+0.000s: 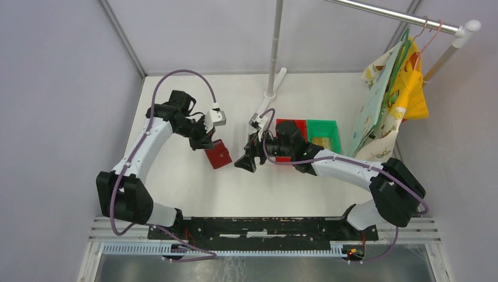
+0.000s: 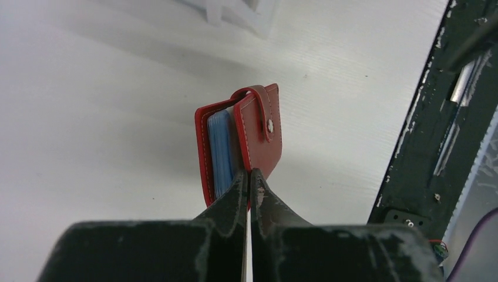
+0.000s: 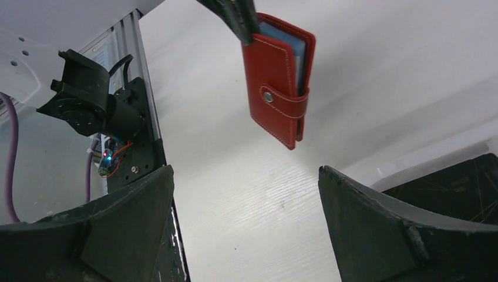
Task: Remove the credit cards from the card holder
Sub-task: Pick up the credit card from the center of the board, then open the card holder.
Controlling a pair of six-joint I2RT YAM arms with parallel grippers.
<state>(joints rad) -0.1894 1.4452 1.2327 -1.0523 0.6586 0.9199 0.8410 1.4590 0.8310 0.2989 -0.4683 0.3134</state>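
Currently the left gripper (image 2: 247,176) is clenched on the closed card holder (image 2: 252,132), suspending it mid-frame above the table (image 2: 88,117). The right gripper (image 3: 246,170) faces it, released. Next move, by judgement: pass the card holder over to the right gripper.

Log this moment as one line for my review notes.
left gripper: shut on wallet edge | wallet: snap tab fastened | right gripper: open, facing wallet, not touching | cards: none out yet

One card holder (image 1: 218,155), two bins (image 1: 296,124) (image 1: 322,123)
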